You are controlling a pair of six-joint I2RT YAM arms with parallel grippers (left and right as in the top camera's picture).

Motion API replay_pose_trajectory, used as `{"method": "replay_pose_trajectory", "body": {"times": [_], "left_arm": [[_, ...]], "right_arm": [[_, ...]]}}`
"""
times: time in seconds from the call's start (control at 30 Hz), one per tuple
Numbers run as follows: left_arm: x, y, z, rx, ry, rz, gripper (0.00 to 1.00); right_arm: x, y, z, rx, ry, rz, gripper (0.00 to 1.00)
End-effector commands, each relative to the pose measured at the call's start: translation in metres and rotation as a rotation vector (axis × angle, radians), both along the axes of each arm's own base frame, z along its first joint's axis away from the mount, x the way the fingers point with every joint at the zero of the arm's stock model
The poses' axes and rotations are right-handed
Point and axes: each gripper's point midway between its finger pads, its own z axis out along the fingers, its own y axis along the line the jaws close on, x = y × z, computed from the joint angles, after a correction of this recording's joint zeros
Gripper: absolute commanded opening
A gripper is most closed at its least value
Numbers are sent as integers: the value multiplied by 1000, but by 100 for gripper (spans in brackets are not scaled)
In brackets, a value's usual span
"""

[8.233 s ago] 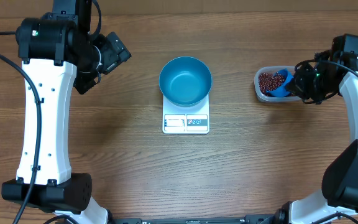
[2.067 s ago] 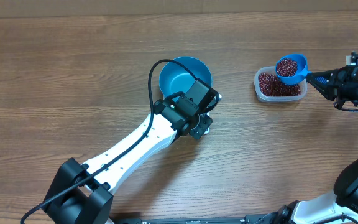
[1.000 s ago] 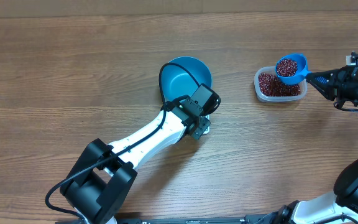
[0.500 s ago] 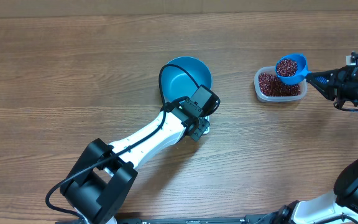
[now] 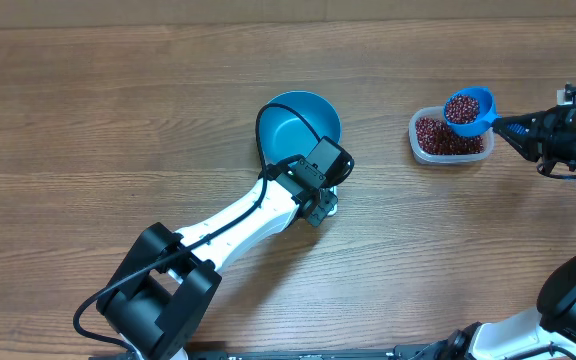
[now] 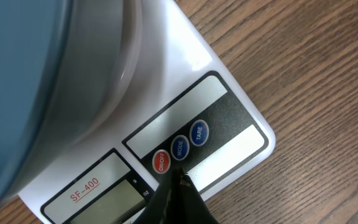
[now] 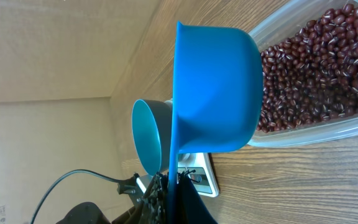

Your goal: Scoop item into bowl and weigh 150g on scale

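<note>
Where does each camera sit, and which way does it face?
Overhead: above the table, looking straight down; both arms show, left gripper over the scale, right gripper holding the scoop.
Left wrist: on the left arm, facing down at the scale's buttons; its shut fingertips show.
Right wrist: on the right arm, looking along the scoop past the beans; its fingers show.
Shared: all three see the teal bowl.

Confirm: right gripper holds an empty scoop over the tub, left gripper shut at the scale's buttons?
No: the scoop is full of beans, not empty, as the overhead view shows. Otherwise right: right gripper holds it over the tub, left gripper shut at the buttons of the scale.
</note>
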Motion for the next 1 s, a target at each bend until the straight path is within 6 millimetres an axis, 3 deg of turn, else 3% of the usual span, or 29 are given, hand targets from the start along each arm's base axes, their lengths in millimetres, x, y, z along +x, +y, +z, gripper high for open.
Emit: {"method": "replay_pose_trajectory", "body": {"times": [0.0, 0.3, 0.97], "left_arm": [[-1, 2, -7, 9, 14, -12, 4], [-5, 5, -24, 37, 50, -13, 4], [1, 1, -20, 22, 26, -16, 4]], "right_arm": [[3, 0, 2, 6, -24, 9, 4], [3, 0, 2, 4, -28, 9, 4], [3, 0, 2, 5, -25, 9, 4]]}}
